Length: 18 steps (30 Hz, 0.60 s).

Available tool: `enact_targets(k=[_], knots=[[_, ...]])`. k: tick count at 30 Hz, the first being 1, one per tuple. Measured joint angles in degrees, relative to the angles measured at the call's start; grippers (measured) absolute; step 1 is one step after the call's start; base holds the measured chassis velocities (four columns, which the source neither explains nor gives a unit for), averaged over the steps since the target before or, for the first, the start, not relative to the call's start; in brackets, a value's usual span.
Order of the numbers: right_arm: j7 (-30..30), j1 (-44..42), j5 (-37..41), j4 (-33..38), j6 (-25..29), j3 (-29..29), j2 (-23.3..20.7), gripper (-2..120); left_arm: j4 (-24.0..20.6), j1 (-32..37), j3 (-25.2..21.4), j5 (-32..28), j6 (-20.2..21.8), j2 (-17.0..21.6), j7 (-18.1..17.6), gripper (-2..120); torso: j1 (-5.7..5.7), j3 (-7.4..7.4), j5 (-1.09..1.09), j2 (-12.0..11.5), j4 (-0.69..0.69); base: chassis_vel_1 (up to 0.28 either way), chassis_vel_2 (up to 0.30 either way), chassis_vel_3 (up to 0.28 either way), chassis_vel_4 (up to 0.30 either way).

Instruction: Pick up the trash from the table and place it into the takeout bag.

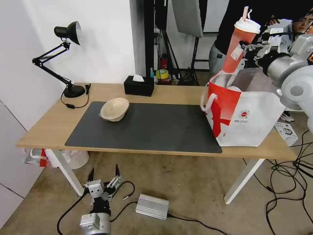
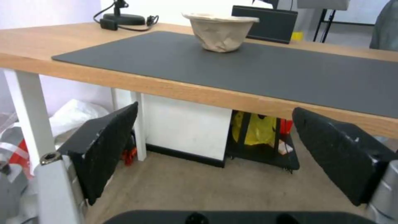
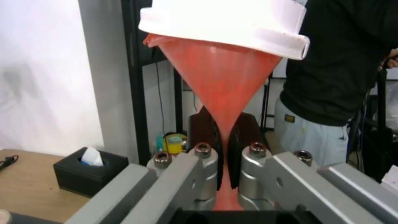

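In front of the table, your left gripper point(image 1: 103, 173) is held level at about tabletop point(image 1: 49, 125) height, jaws spread wide and empty. Farther off, the beige paper bowl point(image 1: 114, 109) is sitting tilted on the mat. Beyond, your right gripper point(image 1: 246, 46) is pinching the red drink cup point(image 1: 239, 47), jaws squeezing its soft, light wall nearly flat; it's standing near-upright, lid topmost, over the takeout bag point(image 1: 243, 114).

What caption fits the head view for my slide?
Right pincer holds the red cup above the open takeout bag; paper bowl sits on the mat.
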Motion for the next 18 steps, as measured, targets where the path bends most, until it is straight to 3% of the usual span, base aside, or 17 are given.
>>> enact_targets(k=[18], knots=[[-0.3,-6.2,-0.5,2.2,0.0,3.6,-1.7,2,0.5,-0.6,-0.2,-0.5,-0.1,0.0,0.0,100,0.0,0.0,0.0,0.0,-0.01,0.0,0.0,0.0,0.0]])
